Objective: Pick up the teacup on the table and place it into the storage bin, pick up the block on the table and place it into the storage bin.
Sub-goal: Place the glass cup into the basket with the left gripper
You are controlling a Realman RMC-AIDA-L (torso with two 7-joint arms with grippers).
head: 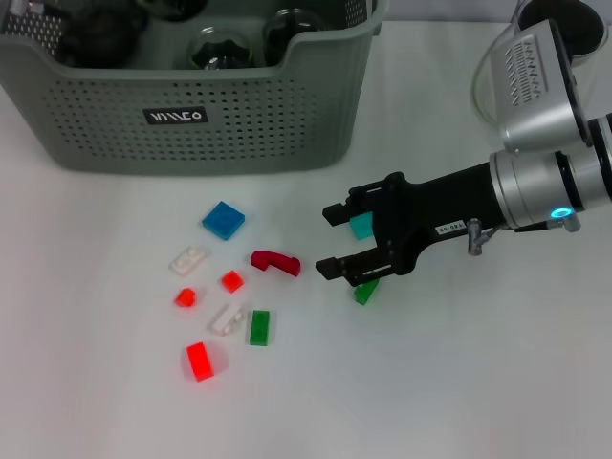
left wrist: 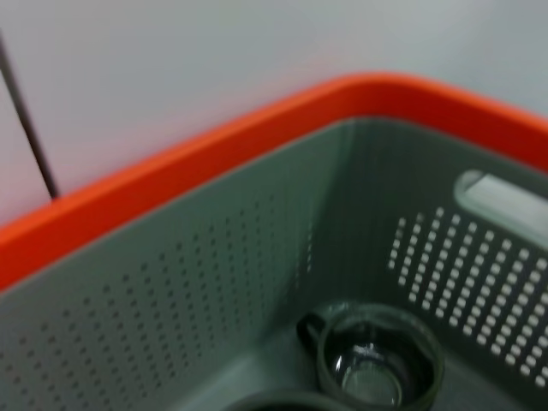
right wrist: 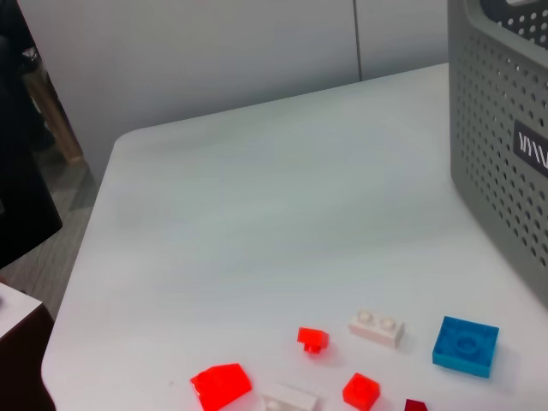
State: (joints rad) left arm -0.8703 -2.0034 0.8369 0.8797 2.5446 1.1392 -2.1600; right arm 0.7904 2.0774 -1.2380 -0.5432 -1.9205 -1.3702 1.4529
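Note:
The grey-green storage bin [head: 191,124] stands at the back of the white table. Inside it lies a glass teacup [head: 215,48], which the left wrist view shows from above as teacup [left wrist: 372,360] on the bin floor. My right gripper [head: 328,241] reaches in from the right, open, low over the table. A teal block [head: 360,227] sits between its fingers near their base, and a green block [head: 366,291] lies just under the lower finger. A dark red curved block [head: 275,262] lies just beyond the fingertips. My left gripper does not show.
Loose blocks lie left of the gripper: blue [head: 223,220], white [head: 188,258], small red [head: 231,281], green [head: 259,327], red [head: 200,360]. The right wrist view shows the blue block [right wrist: 465,346], the bin wall [right wrist: 505,128] and the table's far edge [right wrist: 120,145].

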